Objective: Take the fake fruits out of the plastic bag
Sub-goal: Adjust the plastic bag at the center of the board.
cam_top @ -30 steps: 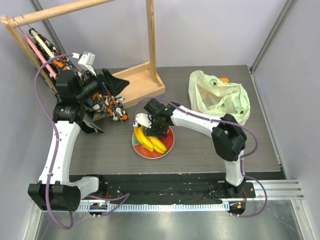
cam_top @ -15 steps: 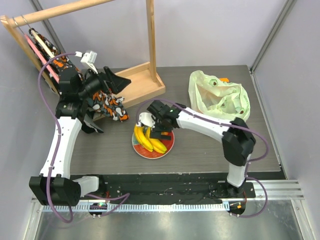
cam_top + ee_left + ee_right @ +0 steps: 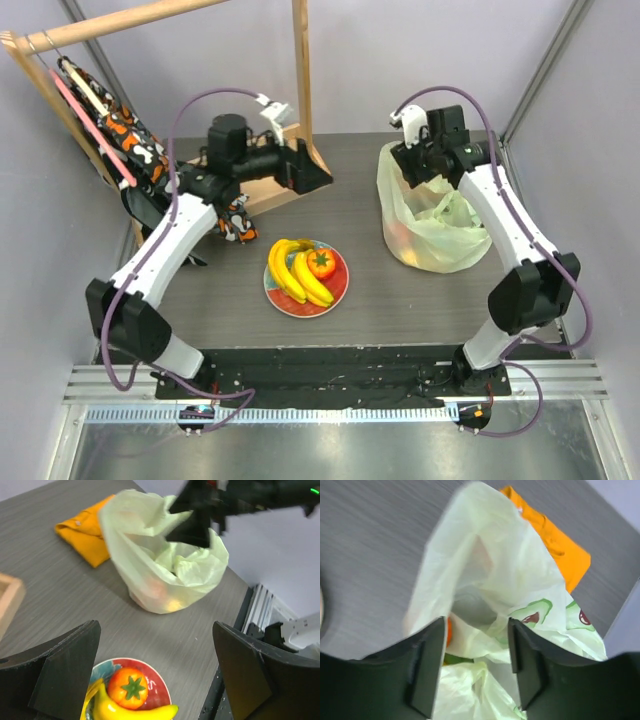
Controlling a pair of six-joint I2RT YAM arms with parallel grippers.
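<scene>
Grey wood-grain tabletop [image 3: 400, 300] fills the middle of the overhead view, enclosed by pale walls, with a wooden hanging rack [image 3: 300, 90] at the upper left. We see the thin, crinkly, translucent pale yellow-green plastic bag [image 3: 440, 230] standing upright at centre right, its mouth rising tall. The right gripper [image 3: 412, 170] sits at the bag's top rim. In its wrist view the dark fingers [image 3: 427, 665] stand partly apart with bag film lying in the gap; we cannot tell whether they pinch it. Just beside the finger on the left of that frame, a round orange fruit [image 3: 449, 632] shows inside the bag. The overhead view gives this only as an orange tint through the film.

Below the centre of the overhead view, the round red and teal plate [image 3: 340, 292] carries a glossy bunch of yellow bananas [image 3: 295, 275] and a small orange-red fruit with a green stem [image 3: 321, 263]. The two touch each other and lie well apart from the bag. The left gripper [image 3: 318, 175] hangs at upper centre, its fingers spread wide with nothing between them. Its own camera looks across the table to the bag, with the plate at the bottom edge. Only the wrist views show the flat folded orange cloth [image 3: 87, 532] on the table just behind the bag.
</scene>
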